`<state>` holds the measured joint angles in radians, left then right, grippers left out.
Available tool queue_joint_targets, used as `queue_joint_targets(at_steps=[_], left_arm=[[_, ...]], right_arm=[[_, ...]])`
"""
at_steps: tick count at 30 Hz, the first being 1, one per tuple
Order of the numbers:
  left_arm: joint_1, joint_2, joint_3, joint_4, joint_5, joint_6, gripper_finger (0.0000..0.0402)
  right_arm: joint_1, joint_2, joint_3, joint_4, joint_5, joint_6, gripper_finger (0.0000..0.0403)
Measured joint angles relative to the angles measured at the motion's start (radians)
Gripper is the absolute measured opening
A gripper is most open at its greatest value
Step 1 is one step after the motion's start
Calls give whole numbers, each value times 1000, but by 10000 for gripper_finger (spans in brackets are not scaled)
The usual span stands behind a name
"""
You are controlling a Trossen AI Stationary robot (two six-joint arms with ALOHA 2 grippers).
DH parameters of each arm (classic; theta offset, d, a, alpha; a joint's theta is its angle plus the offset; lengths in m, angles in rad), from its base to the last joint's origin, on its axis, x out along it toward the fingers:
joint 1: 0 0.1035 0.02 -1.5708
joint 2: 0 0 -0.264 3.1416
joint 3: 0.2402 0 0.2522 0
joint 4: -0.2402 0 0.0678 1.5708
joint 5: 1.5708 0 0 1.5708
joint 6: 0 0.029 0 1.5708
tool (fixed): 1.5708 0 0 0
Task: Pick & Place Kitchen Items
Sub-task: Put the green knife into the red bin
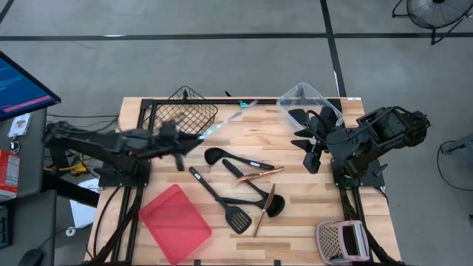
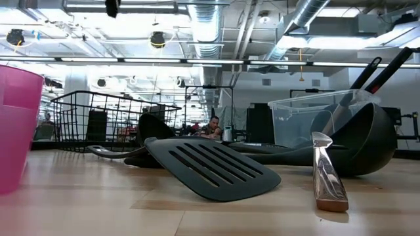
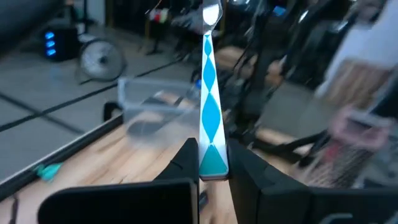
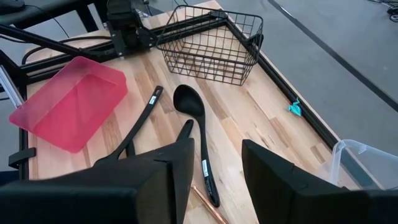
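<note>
Turquoise-and-white diamonds run up the slim handle of a piece of cutlery (image 3: 209, 99) clenched between the left gripper (image 3: 211, 163) fingers, its pale tip raised clear of the wooden table (image 1: 295, 214). From overhead, that left gripper (image 1: 179, 140) sits at about 10 o'clock of the table's centre, just at 6 o'clock of the black wire basket (image 1: 188, 111), the patterned piece (image 1: 225, 118) slanting away toward 2 o'clock.

The right gripper (image 4: 214, 168) stands with its fingers parted and nothing between them — overhead it (image 1: 314, 159) hangs at 3 o'clock of the centre, beside a clear plastic bin (image 1: 314, 100) holding dark utensil heads.

The rest of the kitchen items lie mid-table: a black spoon (image 1: 222, 157), a black ladle (image 1: 270, 201) and a slotted turner (image 1: 235, 216) with long handles crossing, plus a copper-coloured piece (image 1: 260, 174) across them and another (image 1: 264, 210) beside the ladle. At table height, the slotted turner (image 2: 210, 167) fills the foreground, tilted up on its edge, with a copper handle end (image 2: 326, 174) at its 3 o'clock.

A flat red tray (image 1: 176, 222) rests at 7 o'clock; a pink-and-white grater-like item (image 1: 341, 240) lies at 5 o'clock.
</note>
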<state>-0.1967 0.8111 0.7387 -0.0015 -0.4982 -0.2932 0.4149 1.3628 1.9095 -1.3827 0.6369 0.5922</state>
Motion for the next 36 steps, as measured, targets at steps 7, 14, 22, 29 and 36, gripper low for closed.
queue_joint_targets(at_steps=[7, 14, 22, 29, 36], left_arm=[[0, -173, 0, 3, 148, -2, 27], [0, -264, 0, 70, 428, -4, 29], [0, -289, 1, 133, 613, -7, 27], [-2, -283, 1, -85, 801, -33, 32], [-69, -247, 1, -310, 816, -98, 31]], right_arm=[[0, 0, 0, 1, 0, 0, 132], [0, 0, 0, 4, 0, 0, 131], [0, 0, 0, 4, 0, 1, 131], [0, 0, 0, 4, 0, 2, 131], [-6, 0, 0, 8, 0, 8, 131]])
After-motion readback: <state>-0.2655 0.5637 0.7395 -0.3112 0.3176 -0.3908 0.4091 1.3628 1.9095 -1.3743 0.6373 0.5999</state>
